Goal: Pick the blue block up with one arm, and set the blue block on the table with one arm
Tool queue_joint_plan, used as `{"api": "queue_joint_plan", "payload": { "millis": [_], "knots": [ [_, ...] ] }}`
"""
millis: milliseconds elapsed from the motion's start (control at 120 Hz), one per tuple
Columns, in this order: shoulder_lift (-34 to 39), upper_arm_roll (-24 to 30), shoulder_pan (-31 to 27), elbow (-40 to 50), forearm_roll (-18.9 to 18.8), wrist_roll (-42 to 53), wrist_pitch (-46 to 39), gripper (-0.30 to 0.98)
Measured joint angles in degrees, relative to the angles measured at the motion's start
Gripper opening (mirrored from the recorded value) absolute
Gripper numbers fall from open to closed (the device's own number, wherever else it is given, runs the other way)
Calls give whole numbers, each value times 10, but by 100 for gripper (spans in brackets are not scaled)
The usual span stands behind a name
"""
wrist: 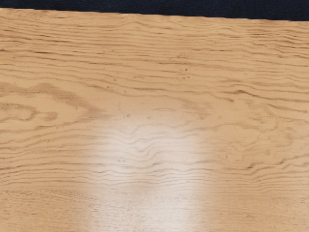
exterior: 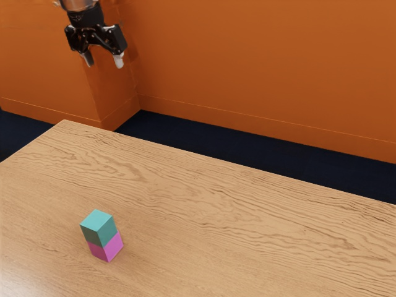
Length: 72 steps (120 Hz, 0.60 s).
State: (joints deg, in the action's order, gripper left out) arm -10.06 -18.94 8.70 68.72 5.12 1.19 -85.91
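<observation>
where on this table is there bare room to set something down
Only one spot is crowded: the teal block sits on the pink block. Bare table stretches from that stack to the edge by the dark floor, and toward the exterior view's right.

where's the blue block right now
In the exterior view, the blue block sits stacked on top of the pink block, toward the exterior view's lower left, with the table beneath them both.
</observation>
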Motion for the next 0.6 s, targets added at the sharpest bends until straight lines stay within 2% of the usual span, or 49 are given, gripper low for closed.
{"api": "queue_joint_plan", "payload": {
  "millis": [33, 67, 192, 250, 350, 458, 600],
  "knots": [
    [-18, -37, -60, -40, 17, 6, 14, 67],
    [-27, -58, -95, -62, 30, 11, 26, 67],
    [-37, -78, -112, -86, 56, 29, 56, 67],
    [2, -79, -95, -99, 53, 36, 69, 67],
    [81, -81, -1, -106, 10, 46, 85, 67],
    [37, -87, 36, -87, -18, 56, 95, 66],
    [27, -91, 12, -23, -32, 68, 81, 66]
  ]
}}
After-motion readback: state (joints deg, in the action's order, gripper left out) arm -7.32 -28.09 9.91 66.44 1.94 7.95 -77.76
